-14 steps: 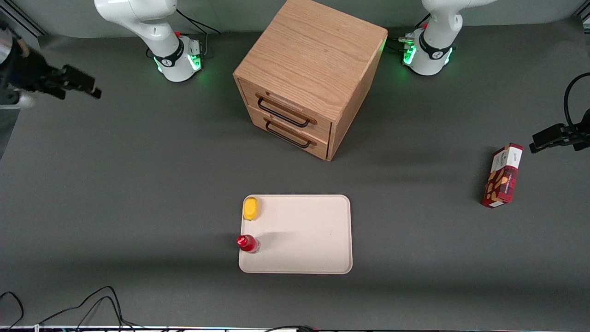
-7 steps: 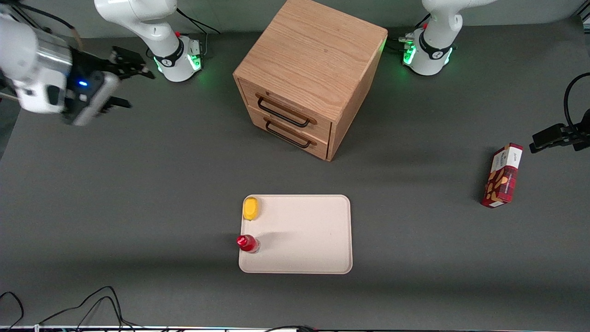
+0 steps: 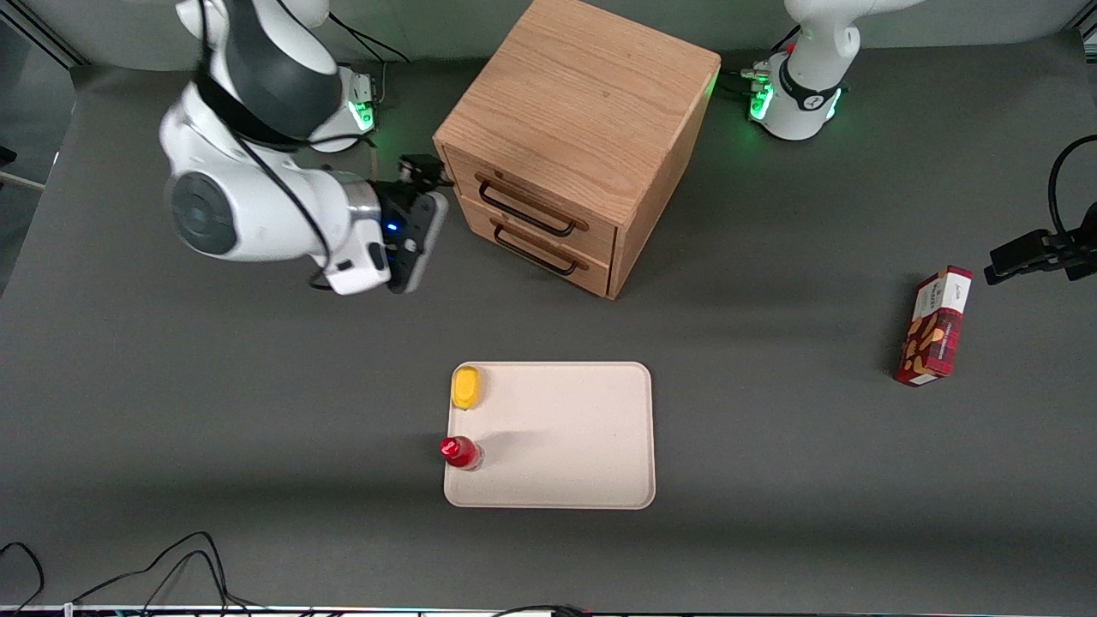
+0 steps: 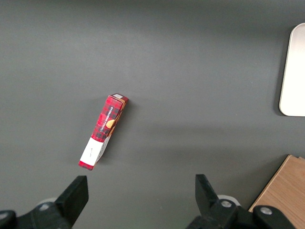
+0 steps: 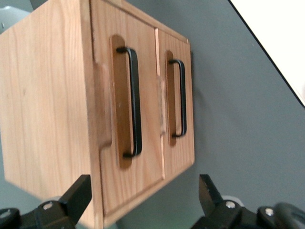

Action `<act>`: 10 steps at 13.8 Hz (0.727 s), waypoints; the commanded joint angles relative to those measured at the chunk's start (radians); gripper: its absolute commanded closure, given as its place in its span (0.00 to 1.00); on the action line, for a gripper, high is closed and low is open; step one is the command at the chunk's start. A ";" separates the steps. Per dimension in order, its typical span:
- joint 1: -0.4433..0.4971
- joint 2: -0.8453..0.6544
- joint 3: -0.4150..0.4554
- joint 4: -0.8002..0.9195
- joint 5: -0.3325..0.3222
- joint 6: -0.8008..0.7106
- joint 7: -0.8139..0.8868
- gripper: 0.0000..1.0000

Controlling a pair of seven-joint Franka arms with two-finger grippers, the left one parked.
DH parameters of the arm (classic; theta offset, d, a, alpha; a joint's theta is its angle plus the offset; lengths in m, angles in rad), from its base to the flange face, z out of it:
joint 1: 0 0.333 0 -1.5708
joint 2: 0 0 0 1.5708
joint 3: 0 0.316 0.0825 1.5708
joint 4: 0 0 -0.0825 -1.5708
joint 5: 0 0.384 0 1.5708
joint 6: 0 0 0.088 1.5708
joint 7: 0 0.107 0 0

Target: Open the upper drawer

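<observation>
The oak cabinet (image 3: 583, 103) stands at the table's back middle, its two drawers facing the front camera at an angle. The upper drawer (image 3: 536, 190) with its thin black wire handle (image 3: 524, 208) is shut. The matching lower drawer (image 3: 555, 244) below it is shut too. My right gripper (image 3: 428, 206) hovers beside the cabinet's front corner, toward the working arm's end, and touches nothing. In the right wrist view the gripper (image 5: 143, 202) is open and empty, its fingers (image 5: 76, 198) wide apart. They point at the upper drawer (image 5: 128, 164), its handle (image 5: 136, 102) and the lower drawer (image 5: 188, 95).
A cream tray (image 3: 583, 428) lies nearer the front camera, with a yellow object (image 3: 466, 387) and a red-capped bottle (image 3: 458, 452) at its edge. A red box (image 3: 934, 326) lies toward the parked arm's end, also in the left wrist view (image 4: 102, 138). Cables (image 3: 171, 566) trail along the front edge.
My right arm has swung in from the working arm's end of the table to just in front of the cabinet's drawers. The drawers have not moved.
</observation>
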 commanded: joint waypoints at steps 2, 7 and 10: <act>0.014 0.105 0.062 0.012 -0.017 0.101 0.081 0.00; 0.054 0.142 0.098 -0.072 -0.038 0.228 0.116 0.00; 0.054 0.136 0.121 -0.109 -0.038 0.251 0.116 0.00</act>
